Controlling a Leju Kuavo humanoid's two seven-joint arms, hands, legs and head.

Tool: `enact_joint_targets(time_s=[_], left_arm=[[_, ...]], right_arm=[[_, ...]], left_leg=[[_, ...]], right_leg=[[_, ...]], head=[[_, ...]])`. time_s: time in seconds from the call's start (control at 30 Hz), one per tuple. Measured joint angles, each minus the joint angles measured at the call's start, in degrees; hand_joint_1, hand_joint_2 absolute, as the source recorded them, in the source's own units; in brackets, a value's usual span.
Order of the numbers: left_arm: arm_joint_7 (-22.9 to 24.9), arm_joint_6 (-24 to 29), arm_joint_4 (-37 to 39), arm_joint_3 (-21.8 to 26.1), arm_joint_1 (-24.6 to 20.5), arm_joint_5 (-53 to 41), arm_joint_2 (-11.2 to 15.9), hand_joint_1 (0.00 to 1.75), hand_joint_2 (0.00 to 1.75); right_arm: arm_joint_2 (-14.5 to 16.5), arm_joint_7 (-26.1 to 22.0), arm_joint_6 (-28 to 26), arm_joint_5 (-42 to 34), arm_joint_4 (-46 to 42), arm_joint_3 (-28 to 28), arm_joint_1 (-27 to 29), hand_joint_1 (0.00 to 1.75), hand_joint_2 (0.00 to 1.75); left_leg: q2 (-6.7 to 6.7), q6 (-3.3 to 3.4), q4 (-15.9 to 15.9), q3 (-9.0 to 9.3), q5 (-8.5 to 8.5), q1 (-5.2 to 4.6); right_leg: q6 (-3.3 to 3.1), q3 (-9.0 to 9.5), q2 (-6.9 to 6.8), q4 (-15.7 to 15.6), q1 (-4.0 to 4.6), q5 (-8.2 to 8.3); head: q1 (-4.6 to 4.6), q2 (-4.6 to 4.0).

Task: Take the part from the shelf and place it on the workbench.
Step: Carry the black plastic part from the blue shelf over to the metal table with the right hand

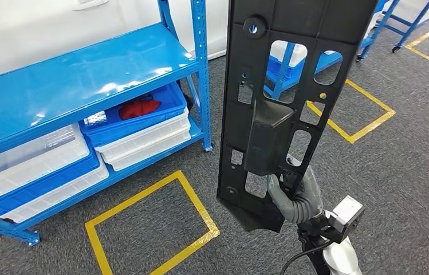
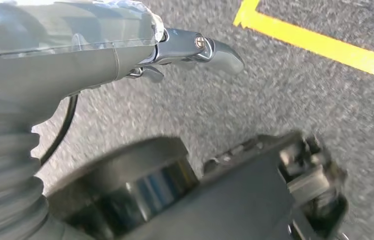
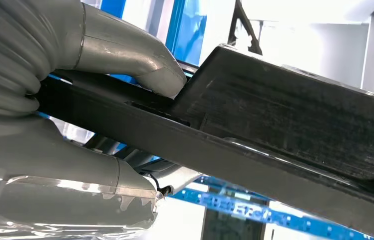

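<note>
The right hand [image 1: 299, 196] grips the part [image 1: 292, 91], a long black plastic panel, near its lower end, thumb pressed on one face and fingers wrapped behind through a cut-out. In the right wrist view the thumb [image 3: 140, 65] bears on the panel's flat rail while the fingers [image 3: 75, 170] clamp from the other side, so the hold reads as firm.

The part stands nearly upright in the head view, its long axis running up and away from the hand and leaning slightly to the robot's right at the top. Most of its length and weight sit above the grip, which, as a judgement, makes it top-heavy and prone to swing when the arm turns.

The left hand [image 2: 125, 55] hangs low over grey carpet, nothing in it; whether its fingers are spread or curled cannot be made out.

To the robot's left stands the blue shelf [image 1: 80, 80], its top board bare and glossy, with blue and white bins [image 1: 137, 123] stacked below, one holding something red [image 1: 140, 107]. Yellow tape boxes [image 1: 149, 229] mark the carpet. The part is already off the shelf and carried in the air; no surface to receive it is in sight, so the carry is judged only partly done.

No brand, label or readable writing shows on the part, the bins or the shelf.
</note>
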Motion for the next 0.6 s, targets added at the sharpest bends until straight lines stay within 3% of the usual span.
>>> enact_joint_targets(time_s=[0.07,0.1,0.17,0.23,0.3,0.37,0.4,0.43,0.47,0.5,0.53,0.6], left_arm=[[0.3,0.0,0.0,-0.2,0.4,-0.5,0.2,0.0,1.75],[0.5,0.0,0.0,-0.3,0.7,-0.7,0.3,0.0,1.75],[1.0,0.0,0.0,-0.4,1.1,-0.3,0.5,0.0,1.75],[1.8,0.0,0.0,-0.2,1.1,0.9,0.5,0.0,1.75],[2.6,0.0,0.0,0.1,1.3,1.6,0.7,0.0,1.75],[3.0,-0.1,0.0,0.3,1.7,2.0,0.9,0.0,1.75],[3.3,-0.1,0.0,0.4,1.9,2.1,1.1,0.0,1.75],[3.7,-0.1,0.0,0.5,1.9,2.1,1.2,0.0,1.75],[4.2,-0.2,0.0,0.6,2.0,2.1,1.4,0.0,1.75],[4.7,-0.2,0.0,0.8,1.9,2.2,1.5,0.0,1.75],[5.3,-0.2,0.0,0.9,1.9,2.5,1.6,0.0,1.75],[5.8,0.0,-0.1,1.5,1.9,3.5,1.9,0.0,1.75]], right_arm=[[0.2,-0.1,-0.1,-0.3,0.0,0.0,0.6,1.75,1.75],[0.4,-0.2,-0.1,-0.5,0.0,0.0,1.0,1.75,1.75],[0.7,-0.3,-0.2,-0.6,-0.1,-0.2,2.2,1.75,1.75],[0.8,-0.5,-0.2,-0.7,-0.3,-0.4,3.7,1.75,1.75],[0.9,-0.8,-0.3,-0.8,-0.6,-0.8,4.9,1.75,1.75],[1.0,-1.0,-0.3,-0.9,-0.6,-0.9,5.3,1.75,1.75],[1.1,-1.0,-0.3,-0.9,-0.6,-0.9,5.5,1.75,1.75],[1.2,-1.1,-0.3,-1.0,-0.5,-0.9,5.7,1.75,1.75],[1.4,-1.1,-0.2,-1.1,-0.4,-1.0,5.8,1.75,1.75],[1.5,-1.0,-0.1,-1.2,-0.2,-1.0,5.8,1.75,1.75],[1.7,-1.0,0.2,-1.4,0.1,-1.0,5.7,1.75,1.75],[2.2,-1.2,0.7,-1.6,0.9,-1.0,5.3,1.75,1.75]], left_leg=[[-2.45,0.62,-7.8,3.37,4.13,0.05],[-3.84,0.81,-11.0,4.68,5.23,0.11],[-5.37,1.03,-13.5,5.43,5.49,0.0],[-4.3,1.43,-14.0,5.58,5.83,0.05],[-2.81,2.06,-14.7,5.87,6.28,0.36],[-1.1,2.39,-14.8,5.94,6.4,0.29],[-0.23,2.42,-14.8,5.88,6.37,0.2],[0.57,2.39,-14.7,5.85,6.32,0.14],[1.32,2.31,-14.7,5.83,6.25,0.12],[1.99,2.17,-14.6,5.85,6.15,0.13],[2.6,1.96,-14.5,5.94,5.99,0.12],[3.61,1.34,-14.2,6.07,5.57,-0.09]], right_leg=[[0.2,-0.08,1.48,0.2,0.07,0.05],[0.46,-0.35,2.17,0.4,0.07,0.14],[1.25,-1.08,3.36,0.5,-0.2,0.52],[2.05,-1.47,4.04,0.5,-0.41,0.78],[2.47,-2.64,1.96,3.0,-0.16,-0.97],[2.74,-5.82,-1.15,9.8,-0.23,-4.7],[2.93,-7.55,-1.92,13.5,-0.4,-6.21],[3.1,-8.63,-2.33,15.9,-0.6,-6.87],[3.23,-8.62,-2.59,16.3,-0.77,-6.47],[3.31,-7.36,-2.92,14.2,-0.91,-5.15],[3.32,-4.99,-3.69,10.2,-1.0,-3.34],[2.85,-0.9,-5.53,3.2,-0.71,-1.32]], head=[[0.01,0.0],[0.01,0.0],[0.01,0.0],[0.01,0.0],[0.01,0.0],[0.02,0.0],[0.02,0.0],[0.02,0.0],[0.02,0.0],[0.02,0.0],[0.02,0.0],[0.02,0.0]])
